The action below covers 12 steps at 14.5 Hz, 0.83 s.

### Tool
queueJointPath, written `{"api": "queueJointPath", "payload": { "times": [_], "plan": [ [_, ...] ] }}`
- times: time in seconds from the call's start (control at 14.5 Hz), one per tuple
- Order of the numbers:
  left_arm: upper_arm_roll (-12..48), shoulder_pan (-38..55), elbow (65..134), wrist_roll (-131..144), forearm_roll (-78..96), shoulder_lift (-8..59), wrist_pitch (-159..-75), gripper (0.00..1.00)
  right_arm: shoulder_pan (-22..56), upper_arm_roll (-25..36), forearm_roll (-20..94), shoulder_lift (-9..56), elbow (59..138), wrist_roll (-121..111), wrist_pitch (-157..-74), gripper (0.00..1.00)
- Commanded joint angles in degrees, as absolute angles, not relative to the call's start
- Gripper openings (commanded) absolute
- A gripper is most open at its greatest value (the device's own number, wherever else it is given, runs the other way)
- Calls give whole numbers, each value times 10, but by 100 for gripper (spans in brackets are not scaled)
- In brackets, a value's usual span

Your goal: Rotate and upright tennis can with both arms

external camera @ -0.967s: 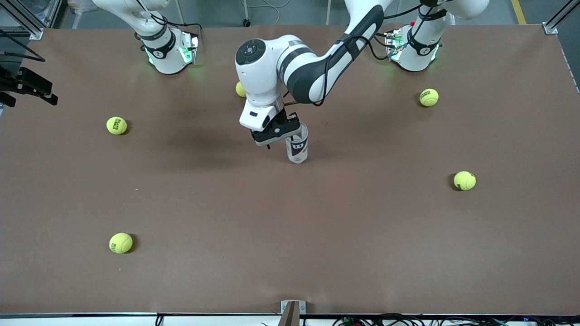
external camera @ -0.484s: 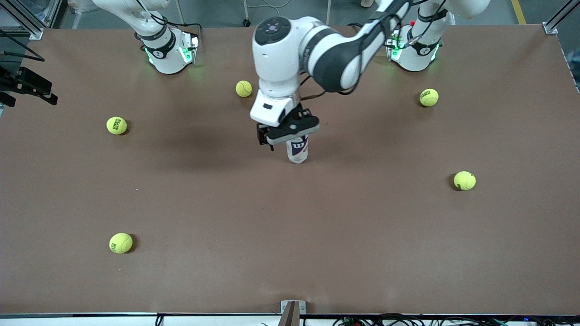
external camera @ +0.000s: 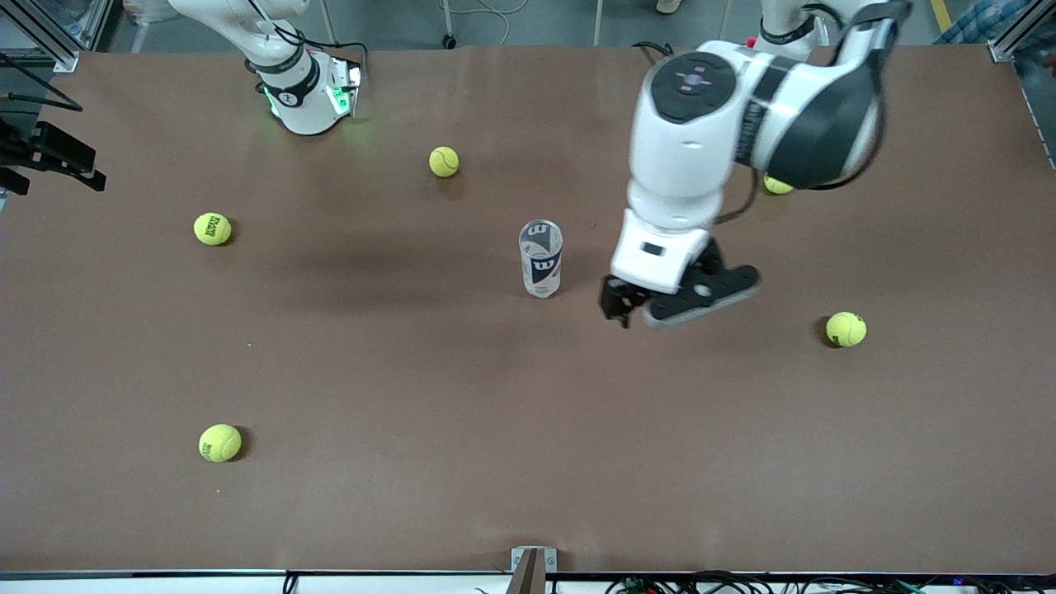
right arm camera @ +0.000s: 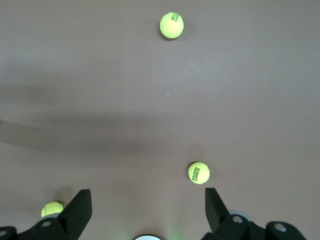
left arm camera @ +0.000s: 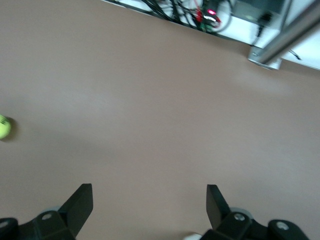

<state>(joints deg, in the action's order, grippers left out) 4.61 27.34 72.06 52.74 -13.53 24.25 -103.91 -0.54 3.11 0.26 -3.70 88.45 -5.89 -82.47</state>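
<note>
While the table (external camera: 412,371) carries the upright tennis can (external camera: 540,260) mid-table, the task looks done; the left pincer (external camera: 652,309) hangs spread beside it, the right pincer (right arm camera: 145,220) waits high, also spread; retreat remains.

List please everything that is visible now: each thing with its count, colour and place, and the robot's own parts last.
can: one, clear with navy-and-white label, upright, mid-table.
balls: five, yellow-green, scattered on the table around the can; one partly hidden by the left arm.
table: one, brown.
left gripper: black, open, empty, over bare table beside the can.
right gripper: black, open, empty, above the table; seen at the left edge of the front view.
arms: two, white.
</note>
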Motion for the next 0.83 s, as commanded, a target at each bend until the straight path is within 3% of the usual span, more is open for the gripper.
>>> {"api": "queueJointPath", "payload": {
  "times": [0.0, 0.76],
  "plan": [
    [52, 226, 748, 470, -127, 204, -1012, 100, -14, 25, 7, -59, 910, -67, -836, 100],
    [53, 45, 811, 143, -9, 92, -976, 100, -15, 25, 7, -60, 910, -61, -832, 100]
  ]
}}
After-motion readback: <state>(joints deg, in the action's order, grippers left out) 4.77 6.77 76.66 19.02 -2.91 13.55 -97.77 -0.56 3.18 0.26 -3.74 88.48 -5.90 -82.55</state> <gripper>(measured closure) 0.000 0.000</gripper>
